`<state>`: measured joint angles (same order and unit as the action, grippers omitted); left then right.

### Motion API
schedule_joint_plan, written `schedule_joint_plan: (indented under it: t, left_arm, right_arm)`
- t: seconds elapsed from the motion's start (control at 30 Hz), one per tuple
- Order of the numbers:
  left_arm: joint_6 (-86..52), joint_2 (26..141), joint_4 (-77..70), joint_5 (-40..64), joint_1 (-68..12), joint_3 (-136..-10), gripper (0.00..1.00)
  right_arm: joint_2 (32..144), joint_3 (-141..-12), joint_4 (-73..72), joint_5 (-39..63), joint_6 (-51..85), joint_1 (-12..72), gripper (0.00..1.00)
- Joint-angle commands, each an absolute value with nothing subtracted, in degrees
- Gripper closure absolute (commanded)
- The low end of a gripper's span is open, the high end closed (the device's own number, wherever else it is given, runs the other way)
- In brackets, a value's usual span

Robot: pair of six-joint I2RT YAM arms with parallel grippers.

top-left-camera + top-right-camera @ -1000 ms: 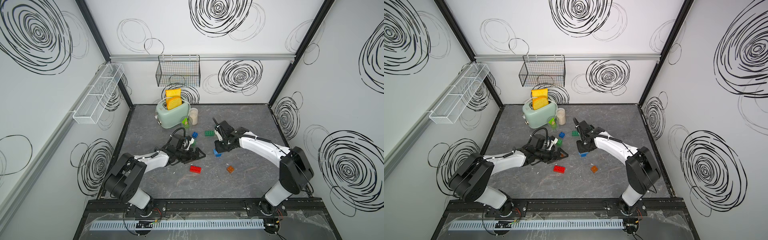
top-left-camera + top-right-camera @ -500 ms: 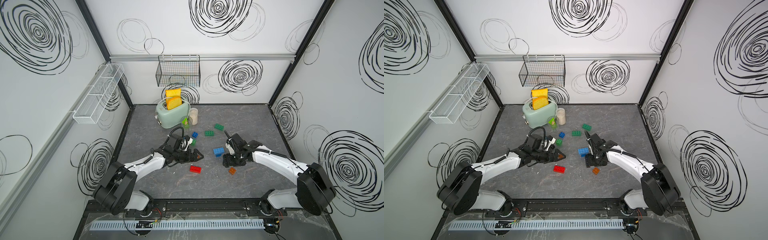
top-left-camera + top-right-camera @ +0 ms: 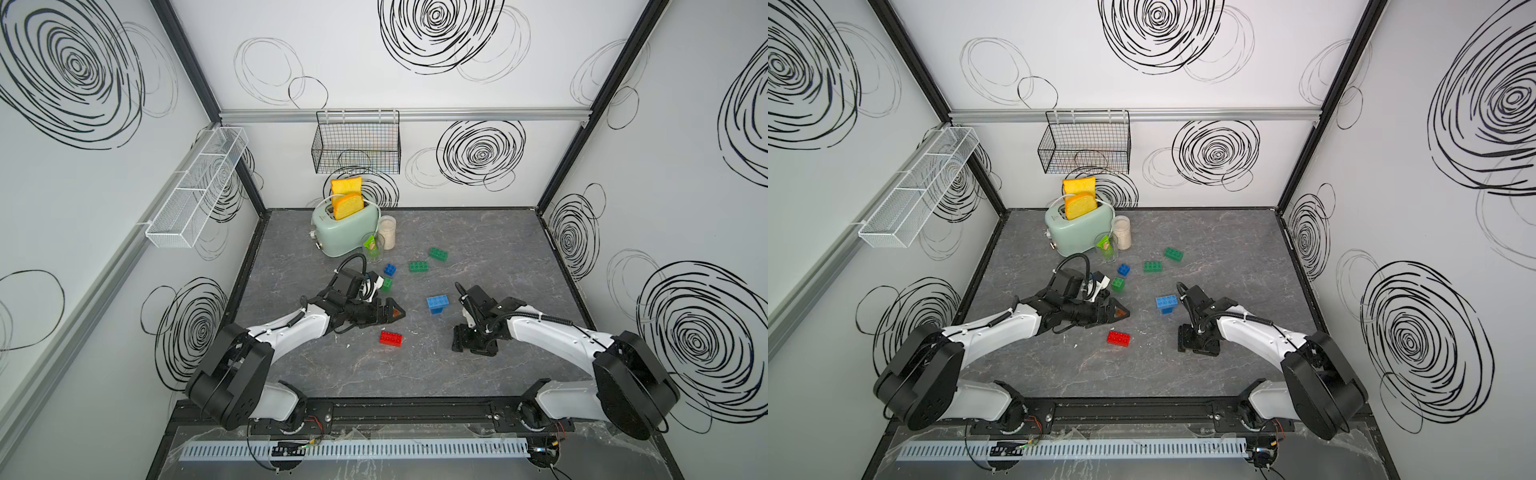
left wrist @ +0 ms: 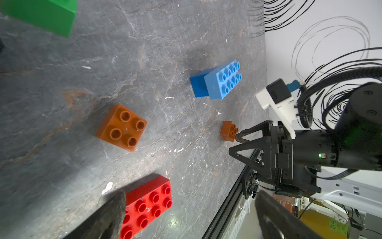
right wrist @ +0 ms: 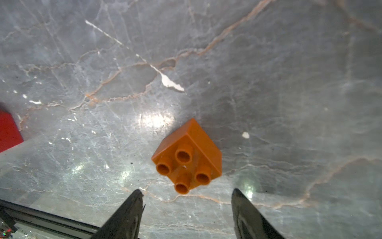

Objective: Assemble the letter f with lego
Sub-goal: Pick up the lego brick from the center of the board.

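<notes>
Both grippers are empty: the left gripper (image 3: 394, 313) stands wide near the red brick (image 3: 390, 338); the right gripper (image 4: 233, 142) is half parted just short of an orange brick (image 5: 187, 157) lying on the table (image 5: 289, 82). That brick sits corner-on to the jaws, so closing now would likely pinch corners and twist or eject it.

studs up, apart: red oblong (image 3: 390, 338), green oblong (image 3: 418, 266), orange square (image 4: 122, 127); light blue oblong (image 4: 223, 79) stacked on a blue square (image 4: 198, 88).
</notes>
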<state>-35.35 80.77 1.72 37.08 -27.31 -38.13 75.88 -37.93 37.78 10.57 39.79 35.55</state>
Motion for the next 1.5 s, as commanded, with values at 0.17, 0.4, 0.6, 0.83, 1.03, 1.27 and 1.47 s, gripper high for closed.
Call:
schedule_joint_plan:
  t: [0.17, 0.4, 0.6, 0.83, 1.03, 1.27, 1.47]
  left_arm:
    - [-35.7, 80.1, 1.6, 36.4, -25.8, -38.4, 0.0]
    - [-36.0, 79.9, 1.5, 36.4, -24.6, -37.9, 0.0]
    - [-36.3, 79.5, 1.4, 36.4, -24.0, -37.5, 0.0]
    - [-36.6, 79.6, 1.7, 36.1, -23.9, -37.4, 0.0]
    - [-36.8, 79.4, 1.6, 36.0, -23.9, -37.2, 0.0]
    - [-37.2, 79.4, 1.9, 35.8, -23.6, -37.0, 0.0]
    - [-36.5, 79.8, 4.5, 35.6, -23.3, -38.1, 0.0]
  right_arm:
    - [79.5, -39.5, 34.0, 10.8, 41.7, 34.6, 0.33]
    - [80.5, -38.9, 28.7, 14.4, 41.1, 31.4, 0.33]
    - [80.2, -38.8, 25.8, 16.1, 39.6, 29.6, 0.34]
    - [82.7, -40.7, 28.6, 11.1, 39.1, 32.3, 0.4]
    - [84.3, -42.6, 31.8, 5.6, 39.1, 35.6, 0.47]
    - [85.0, -43.5, 33.6, 2.3, 38.7, 37.2, 0.57]
    - [83.5, -44.9, 35.5, 0.7, 37.7, 38.3, 0.66]
